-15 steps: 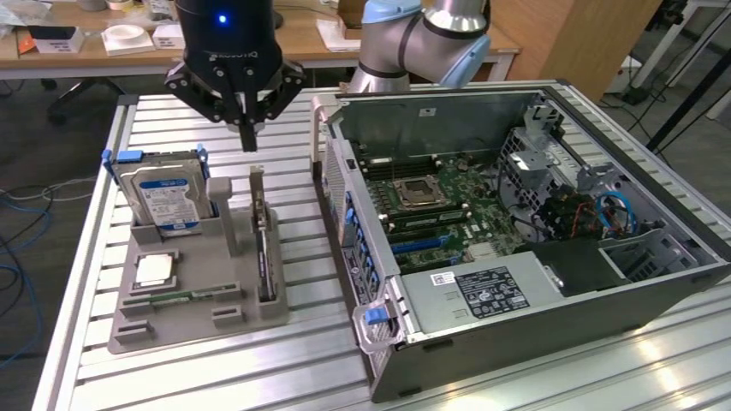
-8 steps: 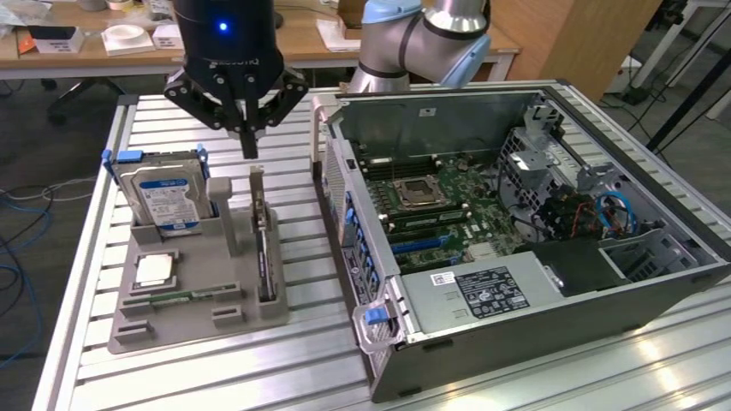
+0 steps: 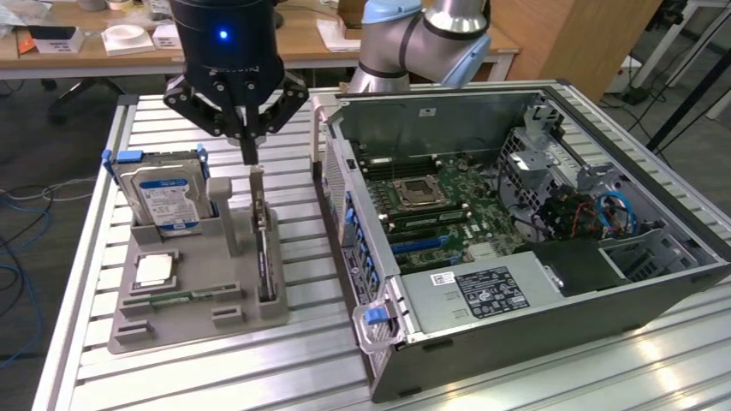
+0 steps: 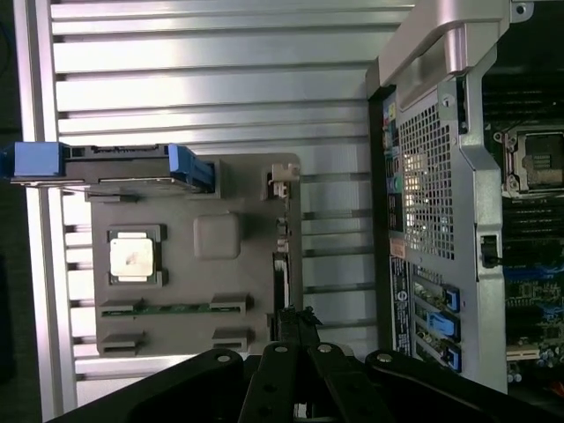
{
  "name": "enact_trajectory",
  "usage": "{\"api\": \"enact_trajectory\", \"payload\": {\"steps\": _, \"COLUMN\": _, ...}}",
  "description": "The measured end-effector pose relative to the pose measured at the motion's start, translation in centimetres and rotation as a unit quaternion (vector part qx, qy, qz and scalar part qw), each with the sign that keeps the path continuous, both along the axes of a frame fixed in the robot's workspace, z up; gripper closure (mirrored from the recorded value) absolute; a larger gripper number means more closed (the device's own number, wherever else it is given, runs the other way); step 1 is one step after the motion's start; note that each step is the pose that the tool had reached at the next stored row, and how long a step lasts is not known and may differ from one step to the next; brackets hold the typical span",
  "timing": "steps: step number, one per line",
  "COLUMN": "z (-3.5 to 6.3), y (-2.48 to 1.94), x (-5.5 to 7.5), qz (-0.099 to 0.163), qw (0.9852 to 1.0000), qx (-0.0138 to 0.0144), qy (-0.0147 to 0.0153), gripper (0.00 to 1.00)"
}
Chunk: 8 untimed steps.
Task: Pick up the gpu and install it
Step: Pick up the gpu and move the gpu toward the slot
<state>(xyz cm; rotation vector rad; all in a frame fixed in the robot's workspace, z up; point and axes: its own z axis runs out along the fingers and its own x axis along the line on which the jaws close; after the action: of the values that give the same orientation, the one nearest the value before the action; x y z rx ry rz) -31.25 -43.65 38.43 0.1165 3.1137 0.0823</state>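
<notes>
The gpu (image 3: 265,257) is a thin dark card standing on edge in a slot of the grey holder tray (image 3: 234,321), with its grey metal bracket (image 3: 256,184) at the far end. It has not left the slot. My gripper (image 3: 248,156) hangs well above the card, fingers pointing down and pressed together, shut with nothing visibly between them. In the wrist view the gpu (image 4: 280,282) is a dark strip in the tray (image 4: 216,198), and my gripper (image 4: 298,319) sits over its near end.
The tray also holds a silver hard drive (image 3: 168,201) with blue rails, a CPU (image 3: 154,270) and a green memory stick (image 3: 188,295). The open computer case (image 3: 365,223), its motherboard (image 3: 446,201) exposed, lies at the exterior view's right on the slatted metal table (image 3: 286,368).
</notes>
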Motion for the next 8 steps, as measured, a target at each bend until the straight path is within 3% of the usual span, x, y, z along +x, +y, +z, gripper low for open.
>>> {"api": "enact_trajectory", "payload": {"steps": 8, "z": -0.24, "y": -0.40, "x": -0.09, "qz": 0.000, "qw": 1.0000, "qx": 0.0001, "qy": -0.0001, "gripper": 0.89}}
